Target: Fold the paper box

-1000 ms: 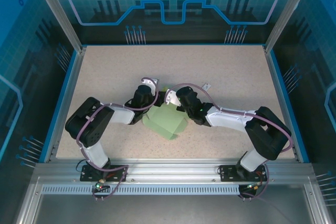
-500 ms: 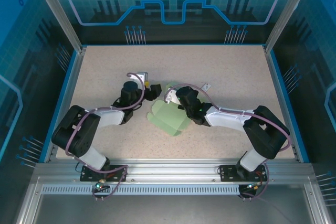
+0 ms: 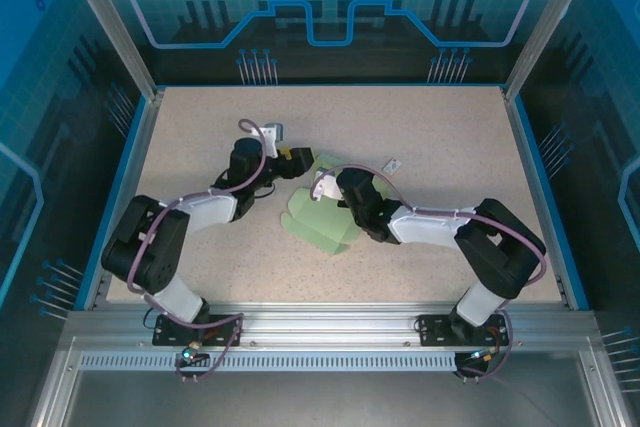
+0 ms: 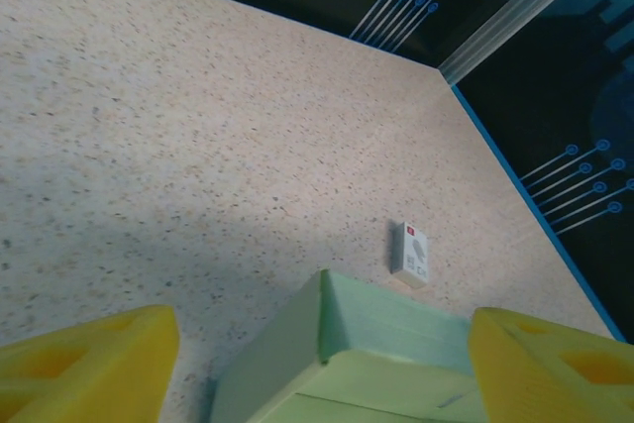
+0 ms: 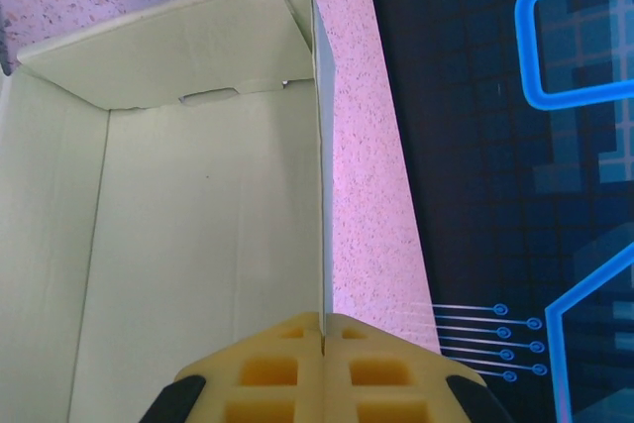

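Near the centre of the counter [image 3: 450, 127], the paper box [image 3: 318, 229] looks light and crease-prone, best held by its wall edges: right fingers [image 5: 267, 369] pinch one wall, left fingers [image 4: 84, 359] spread wide at its 11 o'clock corner.

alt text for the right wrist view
The yellow right tool pinches the thin edge of a pale green paper box side wall, the box seen from inside with a flap folded at its far end. Speckled table lies beyond.

pale green paper box [image 3: 320, 229], part-folded, side wall upright, top open.
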Tool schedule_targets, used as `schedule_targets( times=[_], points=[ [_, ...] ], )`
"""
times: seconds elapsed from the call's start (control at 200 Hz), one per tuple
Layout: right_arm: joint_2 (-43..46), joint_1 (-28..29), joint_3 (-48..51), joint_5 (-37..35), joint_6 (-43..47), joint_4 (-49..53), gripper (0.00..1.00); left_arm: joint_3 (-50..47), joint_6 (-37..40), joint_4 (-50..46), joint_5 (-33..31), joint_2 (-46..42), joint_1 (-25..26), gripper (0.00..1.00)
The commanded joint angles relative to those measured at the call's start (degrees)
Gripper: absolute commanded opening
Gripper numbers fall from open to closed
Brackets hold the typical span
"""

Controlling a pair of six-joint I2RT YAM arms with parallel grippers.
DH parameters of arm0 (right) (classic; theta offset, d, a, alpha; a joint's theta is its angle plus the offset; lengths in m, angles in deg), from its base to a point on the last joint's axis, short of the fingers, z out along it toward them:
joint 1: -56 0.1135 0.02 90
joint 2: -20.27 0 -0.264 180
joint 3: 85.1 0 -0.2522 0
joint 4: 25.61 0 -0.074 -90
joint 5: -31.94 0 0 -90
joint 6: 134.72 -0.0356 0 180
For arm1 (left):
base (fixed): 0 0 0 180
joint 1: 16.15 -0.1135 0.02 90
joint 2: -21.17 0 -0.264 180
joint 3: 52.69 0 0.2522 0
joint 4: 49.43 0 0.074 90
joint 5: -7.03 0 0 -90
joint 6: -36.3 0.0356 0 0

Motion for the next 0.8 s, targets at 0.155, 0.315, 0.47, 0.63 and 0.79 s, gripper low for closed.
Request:
schedule_targets(
  times=[0.155,0.315,0.47,0.63,0.79],
  points=[
    [-2.4,0.6,0.8,0.7,2.7,-5.3,0.0,6.3,-1.7,-7.1,5.5,5.9,0.1,0.77],
    [-3.1,1.0,0.5,0.3,3.1,-5.5,0.0,8.4,-2.2,-8.3,6.9,8.9,0.1,0.72],
    [-3.2,1.0,0.6,0.2,3.1,-5.6,0.0,8.8,-3.3,-7.9,7.7,10.5,0.1,0.6],
    [-3.1,1.0,1.1,0.1,3.1,-5.6,0.0,8.1,-4.4,-7.2,8.3,11.6,0.1,0.51],
    [-3.0,1.2,1.6,0.0,2.8,-5.9,0.0,7.0,-6.2,-6.3,8.8,12.8,0.1,0.43]
  ],
)
